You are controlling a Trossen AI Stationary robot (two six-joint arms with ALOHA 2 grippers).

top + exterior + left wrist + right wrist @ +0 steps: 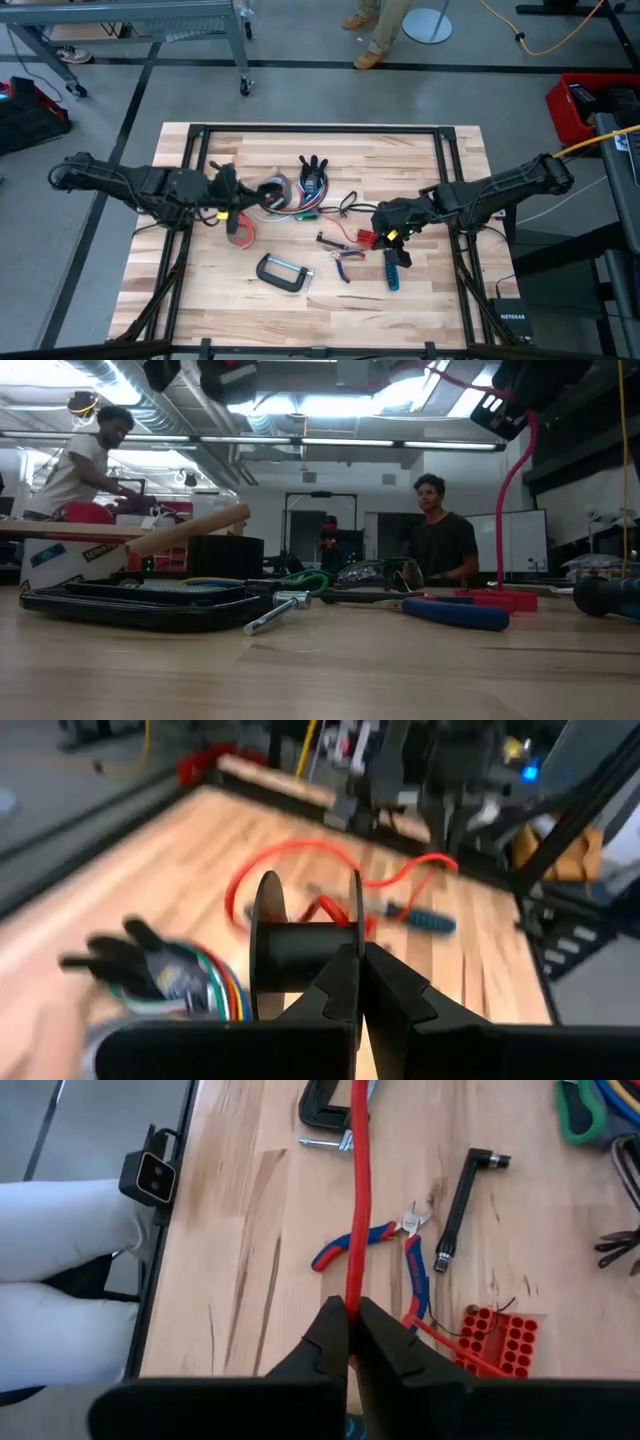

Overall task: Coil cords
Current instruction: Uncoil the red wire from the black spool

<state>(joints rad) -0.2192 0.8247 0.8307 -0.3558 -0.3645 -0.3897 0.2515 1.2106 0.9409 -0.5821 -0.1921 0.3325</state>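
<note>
I am seeing a red cord (358, 1200) lying across a pale, wood-grained table (250, 1260). I am also seeing red and blue handles on pliers (385, 1245), a red holed block (500, 1338), a black C-clamp (283, 273), and a blue-handled screwdriver (392, 268).

Both arms extend inward over the table from opposite sides, with the 2 wrists held near the table's middle band.

The left arm reaches from the left edge, forearm roughly level. The left gripper (232, 200) sits left of centre, and in the left wrist view its 2 fingers (335, 995) are pressed together with no gap between the tips.

The right arm reaches from the right edge, angled slightly toward the near side. The right gripper (392, 234) sits right of centre. In the right wrist view its fingers (385, 1342) are closed, pinching the red cord (358, 1190).
</note>
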